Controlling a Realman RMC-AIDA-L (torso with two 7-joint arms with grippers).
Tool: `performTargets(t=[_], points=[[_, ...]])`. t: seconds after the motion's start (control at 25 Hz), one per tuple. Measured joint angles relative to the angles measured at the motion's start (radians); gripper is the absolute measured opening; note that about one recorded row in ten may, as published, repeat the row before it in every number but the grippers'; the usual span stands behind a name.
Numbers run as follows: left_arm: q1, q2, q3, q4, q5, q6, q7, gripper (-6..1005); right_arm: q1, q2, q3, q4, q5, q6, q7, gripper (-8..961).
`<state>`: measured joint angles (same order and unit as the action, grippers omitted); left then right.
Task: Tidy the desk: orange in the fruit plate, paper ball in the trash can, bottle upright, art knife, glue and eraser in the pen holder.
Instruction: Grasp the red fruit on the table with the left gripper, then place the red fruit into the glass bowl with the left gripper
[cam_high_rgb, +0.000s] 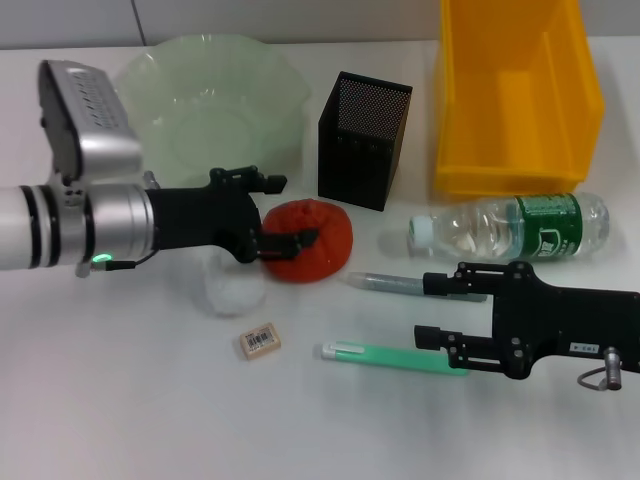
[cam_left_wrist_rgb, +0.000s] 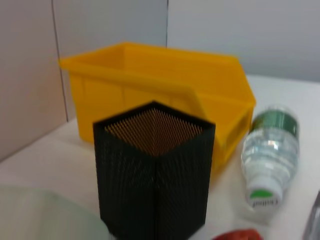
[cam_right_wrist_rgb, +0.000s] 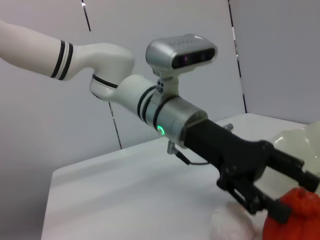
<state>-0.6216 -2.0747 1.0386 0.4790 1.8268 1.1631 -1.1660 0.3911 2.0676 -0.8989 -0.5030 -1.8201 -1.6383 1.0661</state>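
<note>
green-labelled bottle (cam_high_rgb: 520, 224) (print unreadable) lying flat; barcode-stickered eraser (cam_high_rgb: 259, 341) nearby

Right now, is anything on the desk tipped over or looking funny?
Yes. The bottle lies on its side beside the trash can, not upright. The left gripper is around the orange; the right gripper waits nearby.

Pale grey panelled wall (cam_right_wrist_rgb: 165, 20) behind
</note>
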Motion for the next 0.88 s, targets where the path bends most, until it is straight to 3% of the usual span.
performTargets(t=[0.12, 0.32, 0.52, 0.64, 0.88], points=[[-0.004, -0.003, 0.048, 0.000, -0.001, -0.046, -0.009, 846, 0.000, 0.000, 0.000, 0.000, 0.000, 0.000, 0.000, 632], [-0.006, -0.004, 0.054, 0.000, -0.002, -0.045, -0.011, 847, 0.000, 0.000, 0.000, 0.000, 0.000, 0.000, 0.000, 632], [-0.007, -0.003, 0.054, 0.000, -0.002, -0.042, -0.014, 776, 0.000, -0.001, 0.013, 0.000, -0.003, 0.002, -0.003, 632], [-0.007, -0.004, 0.055, 0.000, -0.005, -0.026, -0.015, 523, 0.000, -0.001, 0.014, 0.000, -0.006, 0.002, -0.003, 633], [0.030, 0.007, 0.026, 0.012, -0.141, 0.109, -0.004, 346, -0.005, -0.001, 0.014, 0.000, -0.005, 0.002, -0.004, 633]])
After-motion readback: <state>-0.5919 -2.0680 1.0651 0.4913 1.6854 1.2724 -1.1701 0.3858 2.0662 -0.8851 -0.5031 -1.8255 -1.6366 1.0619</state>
